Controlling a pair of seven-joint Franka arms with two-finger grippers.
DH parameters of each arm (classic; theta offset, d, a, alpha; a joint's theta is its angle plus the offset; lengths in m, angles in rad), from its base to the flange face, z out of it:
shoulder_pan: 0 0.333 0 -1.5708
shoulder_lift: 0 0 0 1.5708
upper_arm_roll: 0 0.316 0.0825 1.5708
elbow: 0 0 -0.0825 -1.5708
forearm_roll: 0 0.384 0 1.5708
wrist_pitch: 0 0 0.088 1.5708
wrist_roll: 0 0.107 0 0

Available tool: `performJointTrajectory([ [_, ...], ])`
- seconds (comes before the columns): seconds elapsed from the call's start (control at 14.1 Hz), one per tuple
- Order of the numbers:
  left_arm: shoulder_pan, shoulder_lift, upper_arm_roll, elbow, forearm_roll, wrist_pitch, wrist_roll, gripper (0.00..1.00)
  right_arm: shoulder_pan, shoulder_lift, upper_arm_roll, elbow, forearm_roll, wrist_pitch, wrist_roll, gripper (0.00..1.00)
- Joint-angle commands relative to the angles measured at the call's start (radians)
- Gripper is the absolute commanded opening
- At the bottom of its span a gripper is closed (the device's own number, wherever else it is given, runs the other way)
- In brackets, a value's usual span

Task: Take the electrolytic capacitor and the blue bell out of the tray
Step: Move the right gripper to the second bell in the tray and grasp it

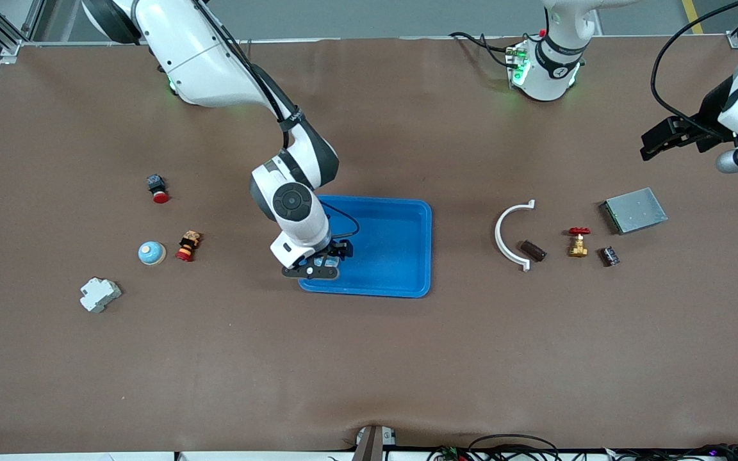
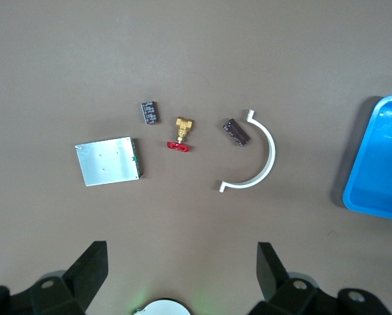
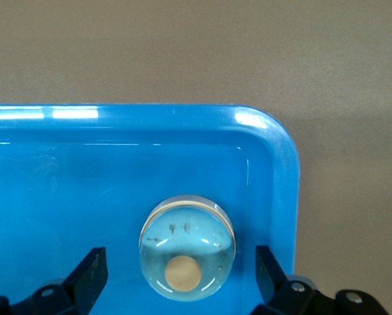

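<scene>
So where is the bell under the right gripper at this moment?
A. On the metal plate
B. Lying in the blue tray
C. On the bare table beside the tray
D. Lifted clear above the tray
B: the bell rests on the floor of the blue tray, between the open jaws of the right gripper.

We see the capacitor (image 2: 236,132) just beside the white curved bracket (image 2: 258,164), brass valve (image 2: 181,133) near, blue tray (image 2: 379,164) well apart.
</scene>
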Motion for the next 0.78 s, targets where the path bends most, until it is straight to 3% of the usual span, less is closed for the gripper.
performJointTrajectory([
  [0.0, -0.014, -0.011, 0.007, 0.016, -0.005, -0.024, 0.023, 1.00, 0.008, 0.026, -0.008, 0.030, -0.021, 0.005, -0.001, 1.00],
  [0.43, -0.017, 0.009, 0.019, 0.066, -0.005, -0.023, 0.006, 1.00, 0.010, 0.040, -0.008, 0.028, -0.019, 0.031, -0.001, 1.00],
  [0.57, -0.015, 0.009, 0.019, 0.068, -0.005, -0.024, 0.003, 1.00, 0.010, 0.040, -0.008, 0.028, -0.018, 0.031, -0.001, 0.63],
  [0.71, -0.015, 0.000, 0.019, 0.078, -0.005, -0.023, 0.009, 1.00, 0.010, 0.040, -0.008, 0.028, -0.018, 0.031, -0.001, 0.34],
])
